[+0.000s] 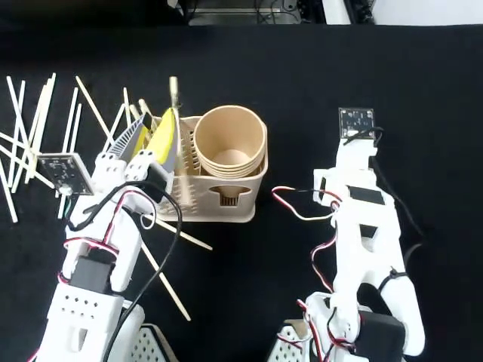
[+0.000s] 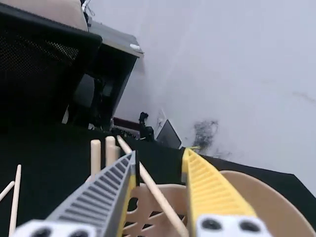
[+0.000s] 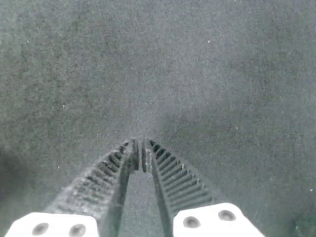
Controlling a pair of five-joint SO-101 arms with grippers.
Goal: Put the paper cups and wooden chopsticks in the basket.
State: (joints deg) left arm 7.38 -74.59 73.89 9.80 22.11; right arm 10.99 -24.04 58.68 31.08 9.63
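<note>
Plainly open at the left gripper (image 1: 157, 122): yellow and grey jaws spread wider than the one slanting chopstick (image 2: 157, 195) running up between them. Cannot tell whether either jaw touches that stick, so reads as let go rather than clamped. Hangs just above the narrow compartment of the basket (image 1: 226, 210), next to the cup side. Close by, in that same narrow compartment, a few standing chopsticks (image 1: 174, 94) with ends poking above the rim. Next over, in the wide compartment, paper cups (image 1: 230, 139) nested into one stack, upright, mouth up; none seen out on the table (image 1: 302, 75). So, by judgement: cup half finished, chopstick half only begun. Farther out, loose chopsticks (image 1: 30, 132) fanned across the black cloth beyond the left arm, well apart from the basket, plus a couple more lying slantwise under that arm near the basket's front. All of those left to fetch, one grasp after another, most likely by the left side. Off on the other flank, right gripper (image 3: 140, 153) closed tip to tip on nothing, low over bare cloth, well apart from basket and sticks.
</note>
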